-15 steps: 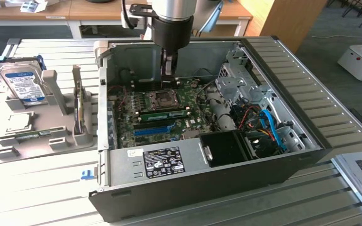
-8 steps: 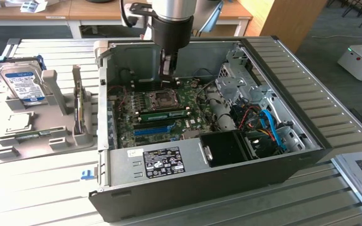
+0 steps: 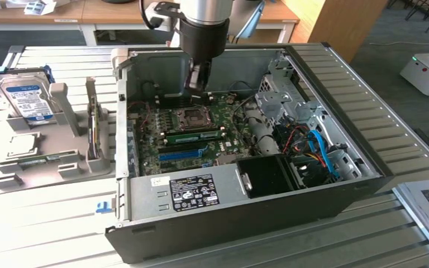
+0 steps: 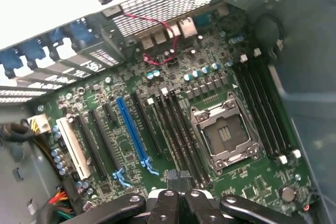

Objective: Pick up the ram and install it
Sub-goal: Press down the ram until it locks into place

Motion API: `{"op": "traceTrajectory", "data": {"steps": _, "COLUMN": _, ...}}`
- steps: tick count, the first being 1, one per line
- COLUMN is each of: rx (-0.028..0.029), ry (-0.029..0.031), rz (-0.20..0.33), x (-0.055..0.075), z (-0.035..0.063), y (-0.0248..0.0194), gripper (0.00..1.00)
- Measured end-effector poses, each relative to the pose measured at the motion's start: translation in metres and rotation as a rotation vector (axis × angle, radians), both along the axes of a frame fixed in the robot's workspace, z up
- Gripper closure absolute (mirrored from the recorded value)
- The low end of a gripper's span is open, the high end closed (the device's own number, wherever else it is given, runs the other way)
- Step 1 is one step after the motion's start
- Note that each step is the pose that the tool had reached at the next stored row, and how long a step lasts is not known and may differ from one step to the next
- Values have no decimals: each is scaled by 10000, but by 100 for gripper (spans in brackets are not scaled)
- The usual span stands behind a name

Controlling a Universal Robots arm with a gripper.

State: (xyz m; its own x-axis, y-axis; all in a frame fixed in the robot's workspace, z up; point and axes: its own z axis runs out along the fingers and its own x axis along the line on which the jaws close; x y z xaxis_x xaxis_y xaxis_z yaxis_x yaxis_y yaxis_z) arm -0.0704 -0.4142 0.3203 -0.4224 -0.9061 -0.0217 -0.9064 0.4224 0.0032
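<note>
Care was what the ram (image 3: 192, 134) looked to need: I judged this long, thin green circuit-board stick light and stiff but fragile. It seemed best held by its bare long edges near the middle, off the chips and contacts, and kept square to a slot so it would not flex.

It lay in the grey holder tray at the left of the exterior view, outside the open dark grey computer case (image 3: 274, 223). From there it showed as a narrow green strip with darker patches; its label was too small to make out.

My gripper (image 3: 195, 89) hung above the socket with its jaws closed narrow, well above the green motherboard (image 4: 247, 182). Nothing sat between my fingertips (image 4: 167, 199).
</note>
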Motion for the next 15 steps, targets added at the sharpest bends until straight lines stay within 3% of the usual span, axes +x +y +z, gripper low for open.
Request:
{"op": "traceTrajectory", "data": {"steps": 7, "rx": 0, "ry": 0, "rz": -1015, "x": 0, "z": 0, "y": 0, "gripper": 90}}
{"op": "traceTrajectory", "data": {"steps": 8, "rx": 0, "ry": 0, "rz": -1688, "x": 0, "z": 0, "y": 0, "gripper": 90}}
{"op": "traceTrajectory", "data": {"steps": 15, "rx": 0, "ry": 0, "rz": -2542, "x": 0, "z": -1, "y": 0, "gripper": 90}}
